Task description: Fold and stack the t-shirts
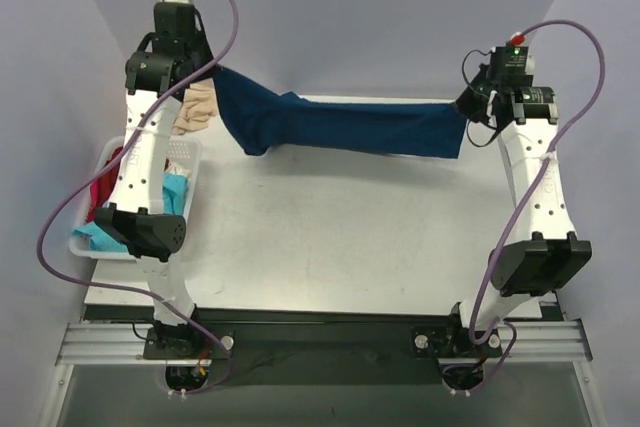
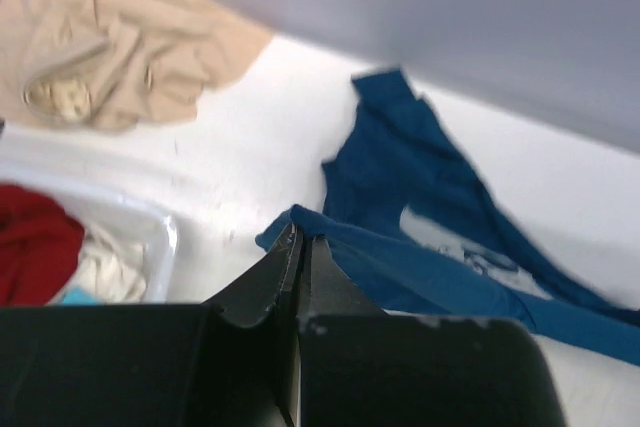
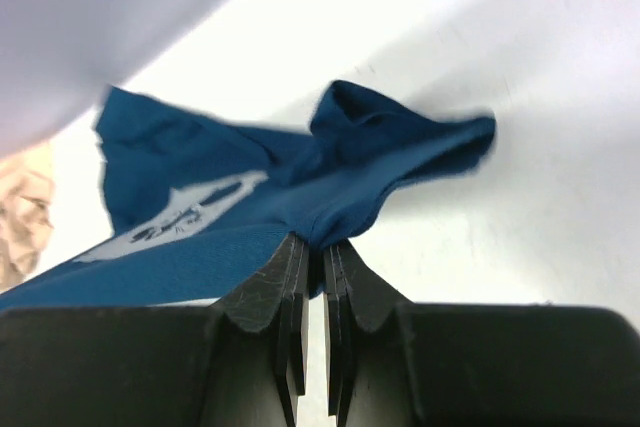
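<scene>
Both tools grip the navy shirt [image 1: 340, 125], the left tool [image 2: 298, 239] clenched on one end, the right tool [image 3: 315, 244] on the other, stretching it over the far side of the bench [image 1: 330, 237].

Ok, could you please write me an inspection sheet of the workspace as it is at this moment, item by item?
Surface: white table, the shirt's hanging part over its far side.
Job's things: navy t-shirt stretched between both grippers, pale print showing; red shirt and turquoise shirt in the white basket at the left.
Clutter: beige garment crumpled at the far left, behind the basket.
Grippers: left gripper shut on the navy t-shirt; right gripper shut on it too.
Cables: purple cables loop from each arm.
Surroundings: plain grey walls; nothing else seen.
</scene>
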Controlling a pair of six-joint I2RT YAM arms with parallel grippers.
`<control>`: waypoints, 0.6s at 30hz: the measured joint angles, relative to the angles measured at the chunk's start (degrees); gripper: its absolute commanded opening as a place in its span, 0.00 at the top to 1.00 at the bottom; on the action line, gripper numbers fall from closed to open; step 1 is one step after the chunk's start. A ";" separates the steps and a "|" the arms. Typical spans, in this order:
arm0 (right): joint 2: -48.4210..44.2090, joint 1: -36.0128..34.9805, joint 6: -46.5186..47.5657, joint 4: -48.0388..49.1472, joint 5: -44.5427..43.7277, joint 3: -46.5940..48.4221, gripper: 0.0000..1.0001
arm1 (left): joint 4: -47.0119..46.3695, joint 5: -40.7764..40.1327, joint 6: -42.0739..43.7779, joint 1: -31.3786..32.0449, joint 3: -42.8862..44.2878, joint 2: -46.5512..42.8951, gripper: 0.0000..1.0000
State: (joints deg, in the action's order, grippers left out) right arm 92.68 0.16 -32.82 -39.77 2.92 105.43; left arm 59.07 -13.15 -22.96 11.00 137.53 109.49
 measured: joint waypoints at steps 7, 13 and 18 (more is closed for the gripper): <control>-0.13 0.00 1.29 -0.46 1.44 10.93 1.00 | -5.90 2.84 2.69 -5.25 12.81 1.09 1.00; -1.84 -0.35 2.10 -1.22 4.04 10.82 1.00 | -9.68 6.51 4.52 -9.84 20.11 -1.09 1.00; -4.96 -0.39 2.82 -1.20 5.18 10.78 1.00 | -16.11 11.82 4.15 -12.37 17.35 -5.51 1.00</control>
State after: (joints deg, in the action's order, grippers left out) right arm 87.72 -0.23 -30.00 -40.97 8.10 116.20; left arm 42.96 -1.32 -18.81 -1.37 154.89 103.98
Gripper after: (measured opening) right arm 0.078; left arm 0.049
